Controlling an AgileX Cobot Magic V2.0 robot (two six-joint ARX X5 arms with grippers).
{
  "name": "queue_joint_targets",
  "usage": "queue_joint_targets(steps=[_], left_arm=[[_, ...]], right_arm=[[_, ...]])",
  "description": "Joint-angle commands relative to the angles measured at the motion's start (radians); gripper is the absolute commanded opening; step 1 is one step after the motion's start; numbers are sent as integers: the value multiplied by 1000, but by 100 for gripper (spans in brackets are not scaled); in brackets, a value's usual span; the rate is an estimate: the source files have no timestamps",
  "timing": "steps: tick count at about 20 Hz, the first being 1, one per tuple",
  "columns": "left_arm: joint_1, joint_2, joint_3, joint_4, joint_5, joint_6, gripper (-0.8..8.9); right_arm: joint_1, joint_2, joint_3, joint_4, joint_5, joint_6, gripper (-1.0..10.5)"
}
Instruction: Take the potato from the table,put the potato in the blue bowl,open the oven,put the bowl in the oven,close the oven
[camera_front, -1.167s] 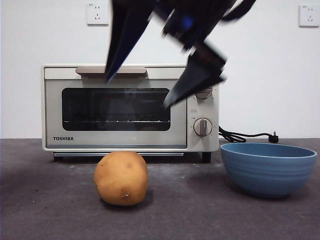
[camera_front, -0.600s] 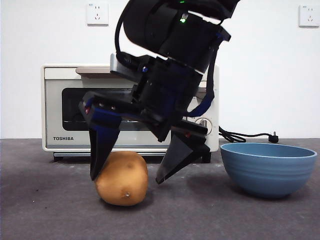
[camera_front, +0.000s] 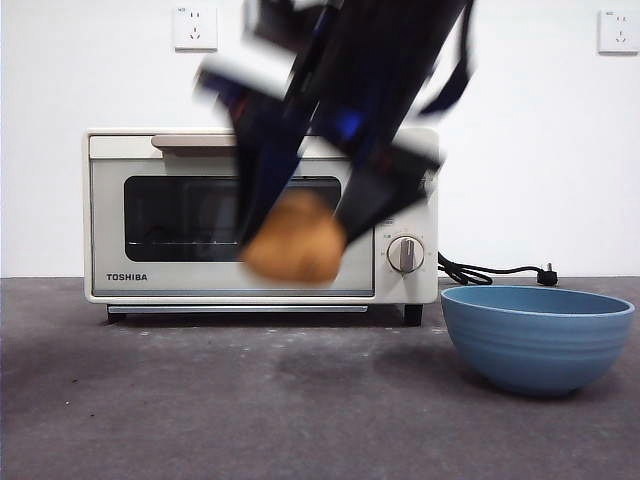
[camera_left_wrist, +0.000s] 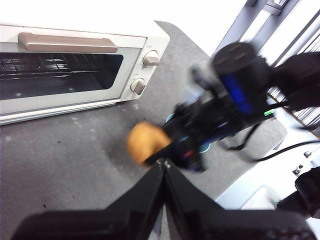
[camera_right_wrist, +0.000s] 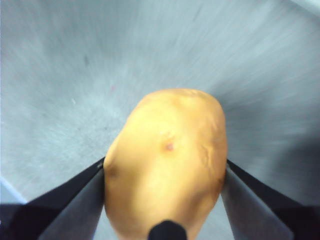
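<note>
So the right gripper (camera_front: 300, 235) now pinches the potato (camera_front: 294, 250), lifted off the table (camera_front: 150, 400) where it sat half a second ago, hanging before the oven (camera_front: 150, 250). Left gripper (camera_left_wrist: 163, 167) pressed together.

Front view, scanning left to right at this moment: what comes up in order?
Oven → potato, lifted off the table in the right gripper, in front of the oven door → oven's lower knob → black cord → blue bowl.
</note>
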Motion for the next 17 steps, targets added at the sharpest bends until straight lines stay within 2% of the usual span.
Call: queue_joint_targets(steps=[1, 2, 7, 13, 17], left_arm=[[-2, -1, 0, 2, -3, 18, -8], [-2, -1, 0, 2, -3, 18, -8], [-2, -1, 0, 2, -3, 18, -8], [-2, -1, 0, 2, -3, 18, -8], [-2, -1, 0, 2, -3, 18, -8]], right_arm=[[-34, -109, 2, -98, 64, -71, -12], [-66, -161, 2, -150, 91, -82, -12], [-220, -251, -4, -295, 88, -116, -12], [-299, -236, -190, -143, 81, -117, -12], [-310, -200, -255, -47, 77, -117, -12]])
